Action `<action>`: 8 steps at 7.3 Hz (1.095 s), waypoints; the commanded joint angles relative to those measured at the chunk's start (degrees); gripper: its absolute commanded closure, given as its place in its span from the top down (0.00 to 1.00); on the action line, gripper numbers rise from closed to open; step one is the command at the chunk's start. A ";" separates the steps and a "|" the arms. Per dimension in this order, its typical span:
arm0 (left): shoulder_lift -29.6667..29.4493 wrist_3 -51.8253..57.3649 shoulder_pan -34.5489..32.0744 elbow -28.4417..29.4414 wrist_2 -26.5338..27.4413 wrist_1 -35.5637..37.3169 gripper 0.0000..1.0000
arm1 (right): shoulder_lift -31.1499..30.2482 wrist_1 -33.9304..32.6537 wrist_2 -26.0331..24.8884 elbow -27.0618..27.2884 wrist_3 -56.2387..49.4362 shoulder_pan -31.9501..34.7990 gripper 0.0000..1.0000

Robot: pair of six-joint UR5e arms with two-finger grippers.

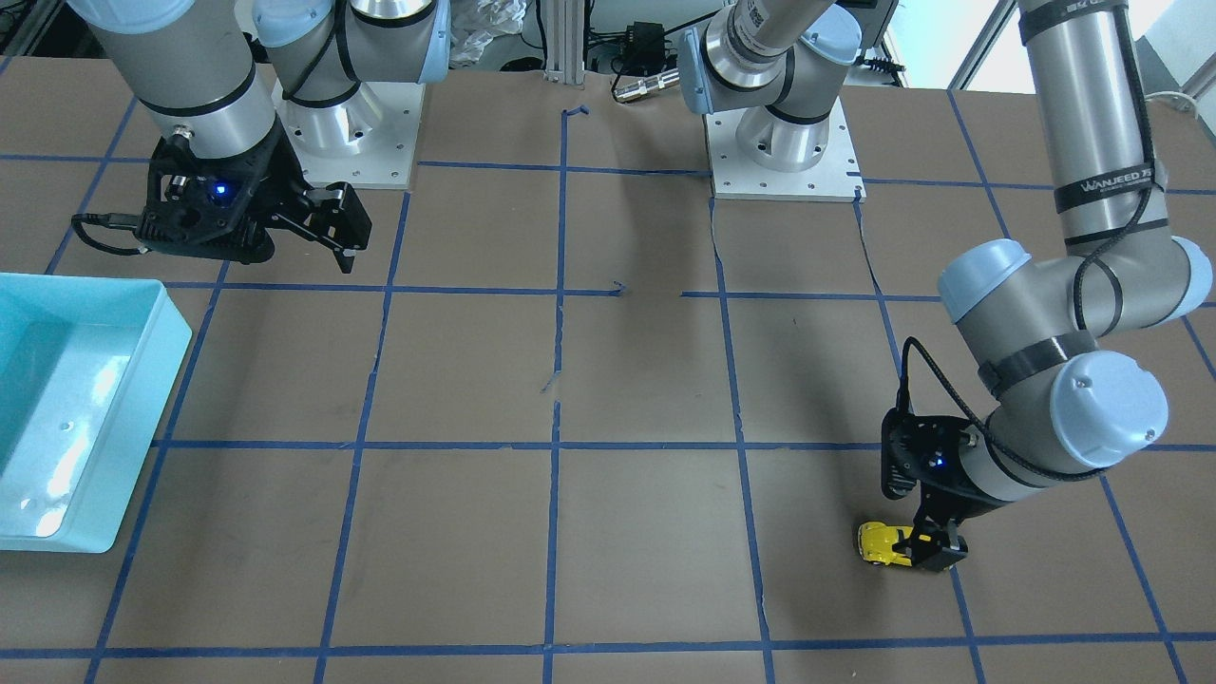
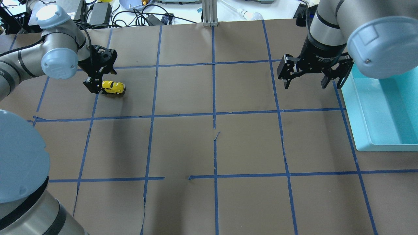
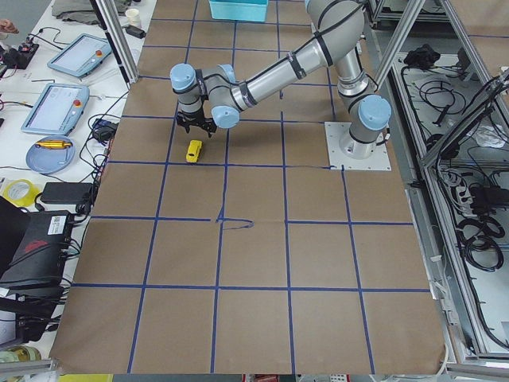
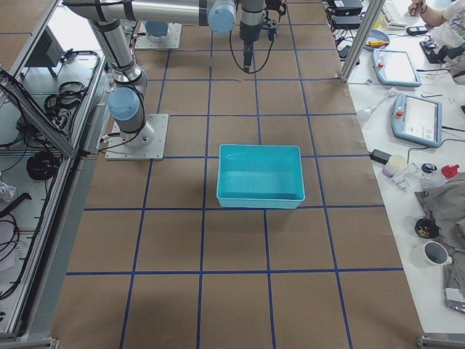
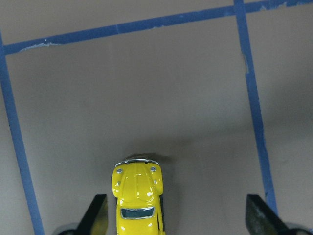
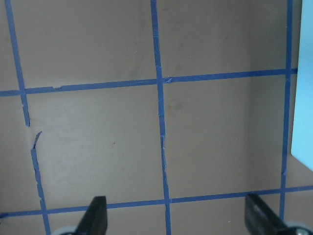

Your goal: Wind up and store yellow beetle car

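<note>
Overhead exterior has the car [image 2: 113, 87] standing on its wheels on the far left part of the desk [image 2: 248, 147]. Its long axis runs left to right and its nose points right, toward the desk's middle. The left wrist view looks down on its front: glossy bright yellow, a rounded hood, two small chrome headlights, a chrome bumper and a dark windscreen.

The left claw [image 5: 178, 220] is low over the car's rear with its fingers spread wide. The car sits between them, just beside one finger [image 5: 98, 215] and well apart from the other, with its hood sticking out ahead.

The right claw [image 2: 305, 80] hangs above the far right of the desk, fingers apart and holding nothing, near the teal bin [image 2: 359, 124].
</note>
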 commanded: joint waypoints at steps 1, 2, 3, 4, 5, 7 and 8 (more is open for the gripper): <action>-3.02 -2.32 0.57 3.82 1.19 0.16 1.00 | 0.07 0.00 -0.09 0.00 -0.20 -0.03 1.00; -3.81 -2.87 0.75 3.58 1.11 0.25 1.00 | 0.07 -0.09 0.00 0.00 -0.20 -0.03 1.00; -4.25 -2.96 0.84 3.83 1.19 0.34 1.00 | 0.07 0.00 0.00 0.00 -0.20 -0.03 1.00; -4.69 -2.96 1.01 3.05 1.19 2.51 1.00 | 0.07 0.00 -0.08 0.00 -0.20 -0.03 1.00; -5.74 -3.05 1.10 3.05 1.11 3.23 1.00 | 0.07 0.00 0.00 0.00 -0.20 -0.03 1.00; -6.10 -3.05 1.10 3.05 1.10 3.32 0.98 | 0.07 0.00 0.00 0.00 -0.20 -0.03 1.00; -6.28 -3.05 1.10 3.05 1.10 3.50 0.88 | 0.07 0.00 0.00 0.00 -0.20 -0.03 1.00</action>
